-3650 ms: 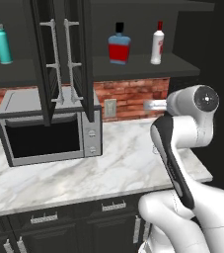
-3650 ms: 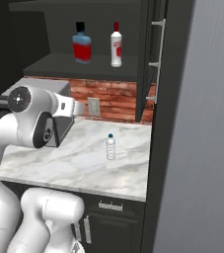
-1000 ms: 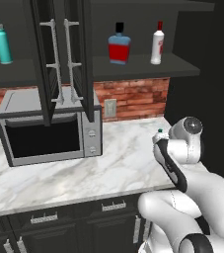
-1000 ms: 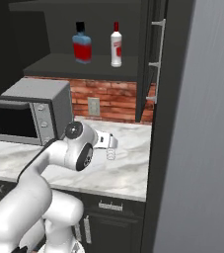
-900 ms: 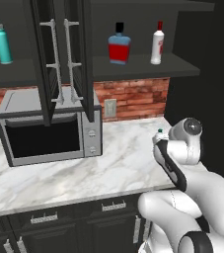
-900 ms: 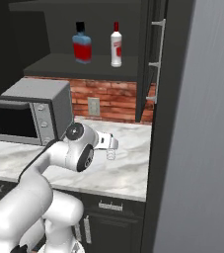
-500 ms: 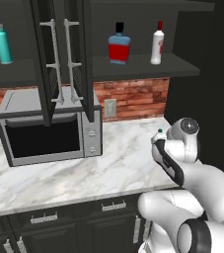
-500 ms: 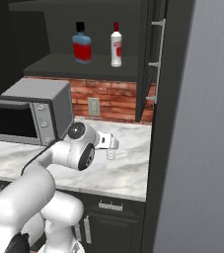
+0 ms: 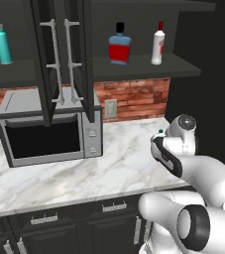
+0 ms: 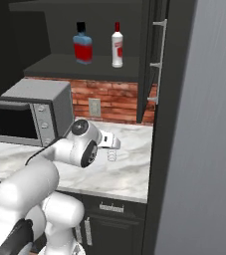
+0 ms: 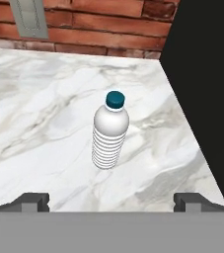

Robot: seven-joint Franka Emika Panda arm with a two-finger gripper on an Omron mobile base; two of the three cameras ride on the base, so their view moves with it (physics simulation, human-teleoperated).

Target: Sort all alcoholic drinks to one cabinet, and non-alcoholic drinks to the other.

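Observation:
A small clear ribbed water bottle [image 11: 110, 134] with a dark teal cap stands upright on the marble counter [image 11: 44, 123], also seen as the water bottle [image 10: 112, 155]. My gripper [image 11: 112, 201] is open just short of it, with one fingertip on each side and nothing between them. On the right black cabinet's shelf [image 9: 143, 69] stand a squat blue bottle [image 9: 119, 48] with a red label and a slim white bottle [image 9: 157, 45] with a red cap. A teal bottle [image 9: 3, 43] stands on the left cabinet's shelf [image 9: 15, 75].
Two open cabinet doors [image 9: 67, 64] with silver bar handles hang over a grey microwave [image 9: 49, 131]. A black tall panel [image 11: 207, 74] closes the counter's right end near the bottle. A brick backsplash [image 11: 84, 24] with a wall outlet [image 11: 30, 17] runs behind.
Since the earliest frames the arm has dropped from outlet height to the counter, toward the water bottle. Over the last second it has barely moved, and the jaws have stayed open.

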